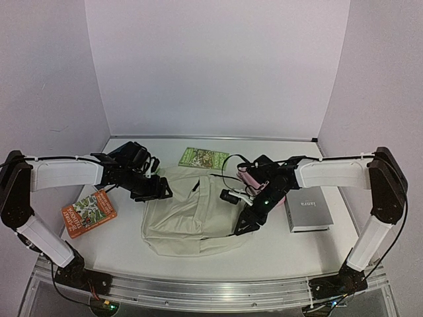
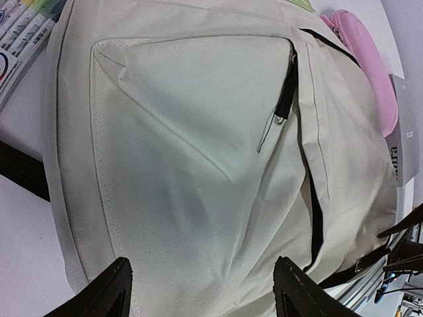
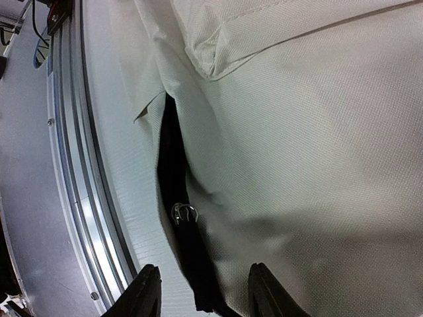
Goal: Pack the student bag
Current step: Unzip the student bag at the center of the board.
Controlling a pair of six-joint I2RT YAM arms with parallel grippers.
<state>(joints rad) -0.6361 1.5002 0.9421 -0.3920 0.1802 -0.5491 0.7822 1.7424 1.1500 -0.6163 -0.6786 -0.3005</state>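
Top view: student bag (image 1: 192, 218) seen lying flat mid-desk (image 1: 264, 257) between both arms; left claw (image 1: 158, 190) poised at its upper left edge, right claw (image 1: 245, 226) at its right side

Left wrist view: left fingers (image 2: 106, 290) seen spread wide over cream front pocket, nothing gripped

Right wrist view: right fingers (image 3: 147, 290) seen parted, black strap (image 3: 177, 185) lying loose between them, not pinched

Fabric judged soft, light, floppy; firmer hold likely offered by strap or zipper edge than by flat panel
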